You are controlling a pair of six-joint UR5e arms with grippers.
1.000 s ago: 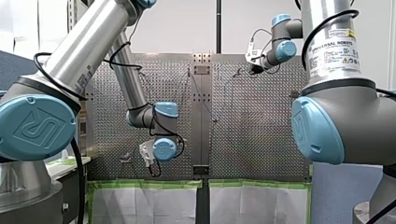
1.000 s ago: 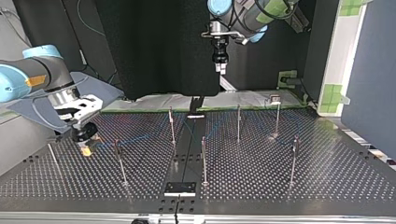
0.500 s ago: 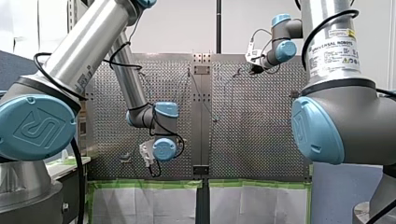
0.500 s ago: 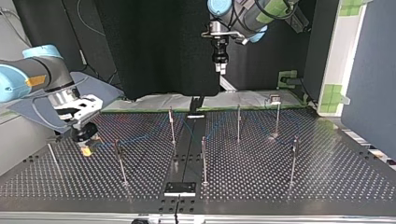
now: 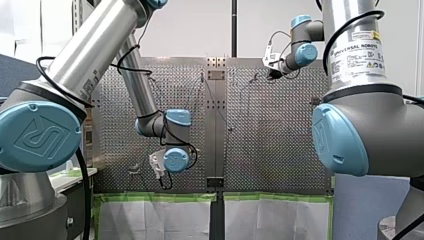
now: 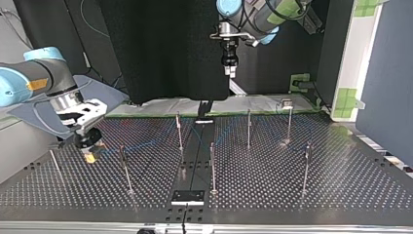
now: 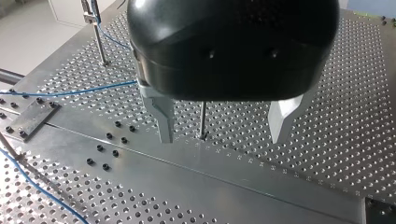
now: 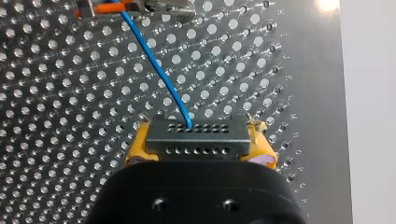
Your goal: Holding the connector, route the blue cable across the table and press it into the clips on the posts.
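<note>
Mid-routing, by the look of it. Right gripper [image 6: 89,156] low over the table [image 6: 302,204], clenched on the connector [image 8: 196,139] between yellow pads [image 8: 138,150]. From the connector's front face, cable [image 8: 159,70] running ahead over the holes to a metal fitting [image 8: 163,4], only partly seen; taut or slack, hard to tell. Left gripper [image 7: 220,139] released and holding nothing, raised well above the table in the top view, fingers [image 7: 161,114] spread with a bare post [image 7: 201,119] showing between them, well below. More cable off to that gripper's side, strung towards another post [image 7: 95,37]. No filled clip to be made out near the connector. Next, probably: carry the connector onward with the grip kept firm, steer the cable clear of post tops, bring it level with a clip, then press it in.
</note>
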